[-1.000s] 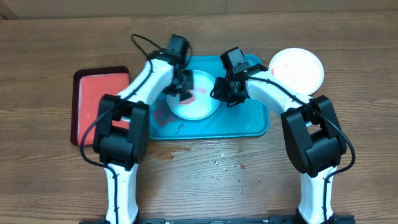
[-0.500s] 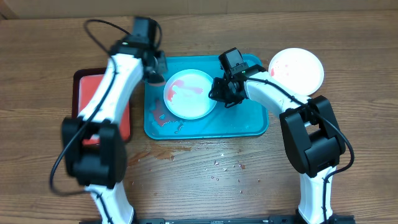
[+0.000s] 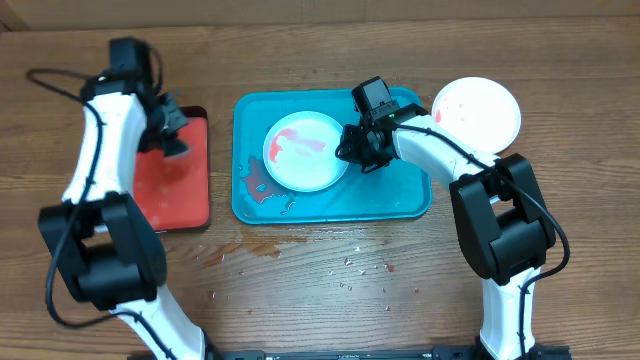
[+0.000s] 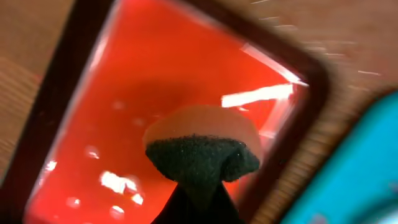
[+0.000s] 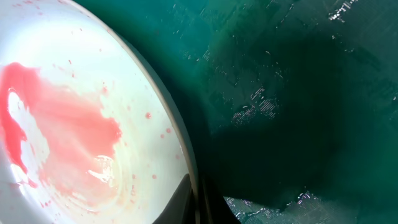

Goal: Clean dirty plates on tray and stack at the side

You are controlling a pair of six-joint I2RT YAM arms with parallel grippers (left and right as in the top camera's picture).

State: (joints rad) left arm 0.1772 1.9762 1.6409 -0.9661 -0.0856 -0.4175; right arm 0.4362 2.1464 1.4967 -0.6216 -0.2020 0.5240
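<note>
The robot's left hand (image 4: 198,190) is clamped together on a sponge with a dark green scouring face and a pale foam back (image 4: 200,146). It holds the sponge over a small dark-rimmed red rectangular tray (image 3: 175,195) at the left of the wooden tabletop (image 3: 330,300). The sponge does not touch that tray.

The right hand (image 3: 360,150) is closed on the right rim of a pale round plastic plate (image 3: 300,155) smeared with red sauce (image 5: 56,118). This plate lies inside the large teal-blue rectangular plastic tray (image 3: 400,195) at the centre of the tabletop. Just beside that tray's top right corner, on the tabletop, sits a white round plastic plate (image 3: 480,110) with a faint pink film.

Several things look likely to go wrong. The right hand has only a thin pinch on the rim, so the pale plate could slip free or tip if the sponge presses hard on its far side. Sauce pooled on the teal tray floor (image 3: 258,185) next to the plate could soil its underside again. The white plate at the side looks not quite clean, so a plate stacked on it could pick up residue.

Count: two plates in view, one on the teal tray and one off it; no third plate can be seen. There are two trays, one sponge, two hands, and reddish spills (image 3: 365,268) on the tabletop.
</note>
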